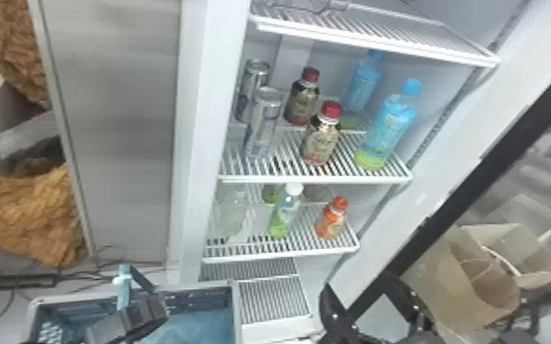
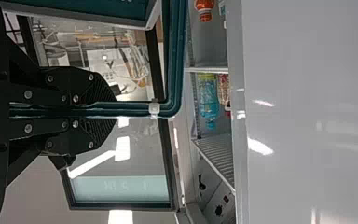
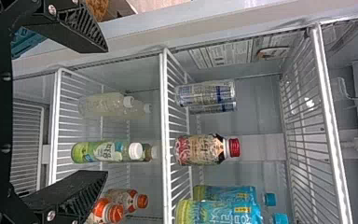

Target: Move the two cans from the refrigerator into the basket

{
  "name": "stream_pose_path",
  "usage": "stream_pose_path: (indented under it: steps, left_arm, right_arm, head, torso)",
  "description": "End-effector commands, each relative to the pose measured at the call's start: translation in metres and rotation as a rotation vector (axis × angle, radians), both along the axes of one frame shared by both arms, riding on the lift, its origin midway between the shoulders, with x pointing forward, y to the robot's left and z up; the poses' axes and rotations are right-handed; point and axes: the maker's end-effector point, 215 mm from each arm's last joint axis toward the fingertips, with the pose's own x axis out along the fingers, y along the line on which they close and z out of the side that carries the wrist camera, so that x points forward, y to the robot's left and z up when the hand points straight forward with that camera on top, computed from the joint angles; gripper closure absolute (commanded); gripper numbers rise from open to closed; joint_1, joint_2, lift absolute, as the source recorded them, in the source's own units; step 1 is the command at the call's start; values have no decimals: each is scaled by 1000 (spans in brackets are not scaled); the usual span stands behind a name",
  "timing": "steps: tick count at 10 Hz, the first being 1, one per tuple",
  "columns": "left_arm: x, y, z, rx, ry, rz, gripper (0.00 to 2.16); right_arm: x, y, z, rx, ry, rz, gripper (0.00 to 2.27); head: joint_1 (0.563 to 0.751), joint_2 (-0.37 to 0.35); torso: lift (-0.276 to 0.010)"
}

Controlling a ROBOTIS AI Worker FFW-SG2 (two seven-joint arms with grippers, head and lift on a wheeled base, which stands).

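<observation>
A: Where are the task's two cans to be found?

B: Upright on the refrigerator's middle white wire shelf [image 1: 288,160], in the upper centre of the head view. One tall silver metal can [image 1: 264,126] is placed in front, and a second silver metal can [image 1: 252,82] is partly covered by it, just behind.

A: And what is set beside them?

B: To their right, two dark bottles with red caps [image 1: 322,139] are lined up, and then, farther right, two clear blue plastic bottles [image 1: 386,126]. On the shelf below, a green bottle with a white cap [image 1: 283,217] and an orange bottle with an orange cap [image 1: 332,220] can be made out, with a pale translucent bottle [image 1: 233,215] to the left of the green one.

A: Where is the basket kept?

B: The teal plastic basket with a grey rim [image 1: 236,311] is seen at the lower left of the frame. Its teal handle [image 1: 124,292] is gripped by the black left hand [image 1: 144,313], the fingers clamped around it from both sides.

A: What of the other one?

B: The black right hand [image 1: 359,288] is held at the lower right of the frame, its two fingers spread well apart. Neither can is touched by it; both are left standing on their shelf inside the white refrigerator [image 1: 210,137].
</observation>
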Motion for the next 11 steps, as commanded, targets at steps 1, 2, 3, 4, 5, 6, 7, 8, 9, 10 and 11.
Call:
stream_pose_path:
  steps: [1, 2, 3, 4, 5, 6, 7, 8, 9, 10, 11]
  left_arm:
    - [1, 0, 1, 0, -3, 0, 1191]
    - [0, 0, 0, 0, 1, 0, 1191]
    - [0, 0, 0, 0, -1, 0, 1191]
    - [0, 0, 0, 0, 1, 0, 1191]
    - [0, -1, 1, 0, -3, -2, 1191]
    - [0, -1, 1, 1, -3, -4, 1191]
    - [-1, -1, 0, 0, 1, -6, 1191]
    - [-1, -2, 0, 1, 1, -8, 1191]
    - [-2, -2, 0, 1, -1, -11, 1191]
    - [-1, -2, 1, 1, -1, -10, 1191]
    - [-1, -2, 0, 2, -1, -11, 1191]
  right_arm:
    - [0, 0, 0, -1, 0, 0, 110]
    - [1, 0, 0, -1, -3, 0, 110]
    - [2, 0, 0, -1, -3, -1, 110]
    - [2, -1, 0, -2, -5, -2, 110]
    - [4, -1, 2, -2, -10, -2, 110]
    - [6, -2, 1, -3, -12, -5, 110]
    - [12, -3, 3, -10, -27, -8, 110]
    - [22, -4, 8, -20, -48, -10, 110]
    - [31, -4, 16, -39, -76, -7, 110]
    - [39, -6, 18, -40, -86, -10, 110]
    - [48, -6, 22, -39, -103, -10, 107]
  head:
    - [695, -350]
    - [695, -350]
    - [695, -350]
    - [695, -350]
    - [695, -350]
    - [695, -350]
    - [695, -350]
    - [695, -350]
    - [695, -350]
    - [695, -350]
    - [695, -350]
  torso:
    - [-31]
    - [-31]
    - [-31]
    - [-31]
    - [-31]
    - [-31]
    - [-31]
    - [-31]
    - [-31]
    - [-31]
    - [-31]
